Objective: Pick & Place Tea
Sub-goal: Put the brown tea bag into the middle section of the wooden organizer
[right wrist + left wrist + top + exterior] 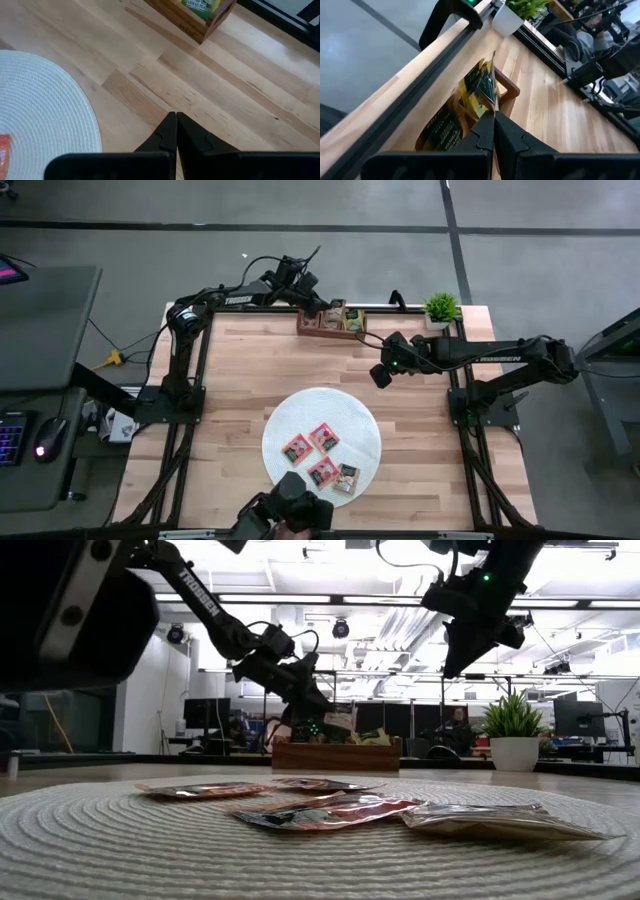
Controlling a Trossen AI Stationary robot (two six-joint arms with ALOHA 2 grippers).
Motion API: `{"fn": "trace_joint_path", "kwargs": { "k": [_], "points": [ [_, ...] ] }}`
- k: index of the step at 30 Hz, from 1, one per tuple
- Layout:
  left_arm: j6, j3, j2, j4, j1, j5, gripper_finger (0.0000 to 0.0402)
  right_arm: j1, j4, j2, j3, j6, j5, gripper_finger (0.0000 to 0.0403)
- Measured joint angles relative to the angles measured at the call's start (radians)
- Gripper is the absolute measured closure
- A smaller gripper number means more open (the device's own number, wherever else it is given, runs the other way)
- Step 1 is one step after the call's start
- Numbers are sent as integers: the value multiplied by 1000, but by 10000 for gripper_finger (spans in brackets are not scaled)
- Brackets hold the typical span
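Four tea packets, three red (pixel 323 438) and one darker (pixel 346 478), lie flat on the round white mat (pixel 290 415); in the low view the tea packets (pixel 330 812) fill the foreground. More yellow and green packets stand on edge in the wooden tray (pixel 330 325) at the far edge. My left gripper (pixel 322 310) is down at the tray, shut on a brownish packet (pixel 480 87). My right gripper (pixel 378 375) hangs shut and holding nothing above bare wood, between tray and mat. My left gripper (pixel 494 117) pinches a brownish tea packet by the thin edge (pixel 493 102) nearest the fingers, held between the two fingertips. The fingers slant down at it from above. The packet stands on edge, its far part down among the other packets in the tray compartment (pixel 507 90).
A small potted plant (pixel 440 308) stands at the far right corner beside the tray. Black frame rails run along the table's left, right and far sides. Bare wood lies between the mat (pixel 40 100) and the tray (pixel 200 15). A camera mount (pixel 295 505) sits at the near edge.
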Motion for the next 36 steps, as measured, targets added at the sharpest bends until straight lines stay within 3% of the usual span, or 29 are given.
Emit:
{"fn": "trace_joint_path", "kwargs": {
  "k": [9, 18, 28, 36],
  "points": [
    [-78, 0, 0, -17, 27, 25, 401, 0, 0, 0, 0, -1, 4, 402],
    [195, 0, 0, 17, 32, 38, 401, 0, 0, 0, 0, -10, 4, 402],
    [290, 0, -1, -40, 32, 25, 401, 0, 0, 0, 0, -15, 14, 402],
    [456, -1, -1, -45, 11, 17, 401, 0, 1, 0, 0, -26, 42, 402]
  ]
}}
